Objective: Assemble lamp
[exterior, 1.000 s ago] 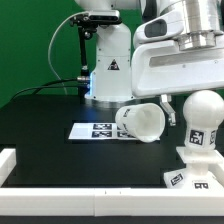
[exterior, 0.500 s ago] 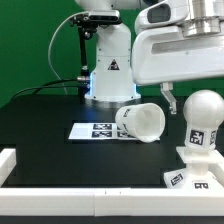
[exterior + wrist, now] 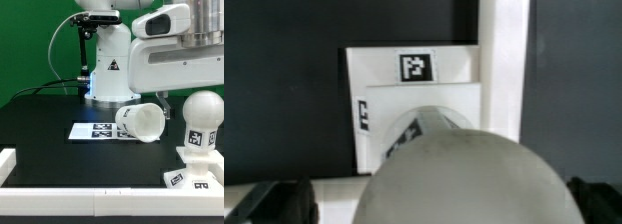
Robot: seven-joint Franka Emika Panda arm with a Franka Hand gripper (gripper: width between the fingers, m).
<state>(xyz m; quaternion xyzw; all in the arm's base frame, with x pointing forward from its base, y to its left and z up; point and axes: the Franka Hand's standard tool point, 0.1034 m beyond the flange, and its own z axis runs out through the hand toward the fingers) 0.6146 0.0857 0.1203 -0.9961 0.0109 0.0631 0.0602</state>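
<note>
The lamp's round bulb (image 3: 203, 112) stands upright on the blocky base (image 3: 196, 168) at the exterior view's right, both carrying square tags. The truncated-cone shade (image 3: 141, 121) lies on its side to their left on the black table. My gripper (image 3: 185, 96) hangs just above the bulb, with one dark finger (image 3: 165, 102) showing beside it. In the wrist view the bulb (image 3: 455, 175) fills the space between my two dark fingers (image 3: 269, 200), which stand wide apart and do not touch it. The tagged base (image 3: 411, 75) lies beyond it. The gripper is open.
The marker board (image 3: 92, 130) lies flat left of the shade. A white rim (image 3: 90, 200) runs along the table's front and left edge, and shows in the wrist view (image 3: 502, 50). The robot's own base (image 3: 108, 70) and a black cable stand at the back.
The hand rose slightly and then came back down a little, staying over the bulb. Bulb, base and shade have not moved.
</note>
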